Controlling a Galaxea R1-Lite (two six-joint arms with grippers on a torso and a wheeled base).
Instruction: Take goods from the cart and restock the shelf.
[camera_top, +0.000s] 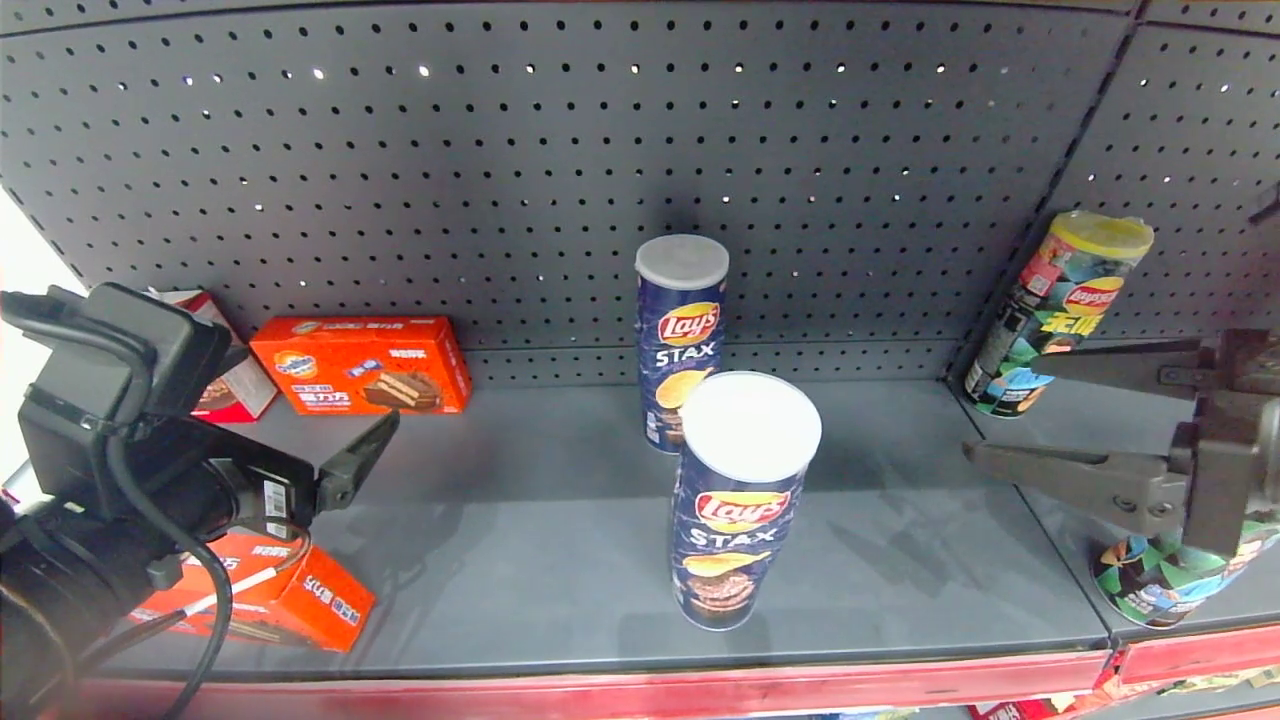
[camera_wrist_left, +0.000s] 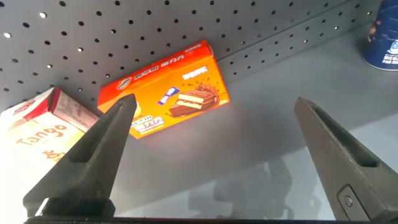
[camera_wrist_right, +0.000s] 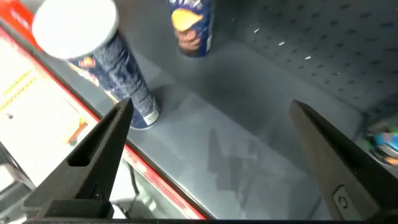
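Note:
Two dark blue chip cans stand upright mid-shelf, one at the back (camera_top: 682, 340) (camera_wrist_right: 193, 25) and one nearer the front (camera_top: 735, 500) (camera_wrist_right: 99, 56). An orange wafer box (camera_top: 360, 365) (camera_wrist_left: 165, 87) leans against the pegboard at back left, beside a red and white box (camera_top: 225, 370) (camera_wrist_left: 43, 124). My left gripper (camera_top: 315, 385) (camera_wrist_left: 214, 102) hangs open over the shelf's left part, facing the orange box, nothing between its fingers. My right gripper (camera_top: 998, 408) (camera_wrist_right: 211, 104) is open and empty at the right, just right of the front can.
Another orange box (camera_top: 290, 590) lies at the front left under my left arm. A colourful can (camera_top: 1060, 310) stands upright at back right; another (camera_top: 1160, 575) (camera_wrist_right: 382, 140) lies below my right gripper. The grey shelf (camera_top: 520, 540) has a red front strip (camera_top: 600, 690).

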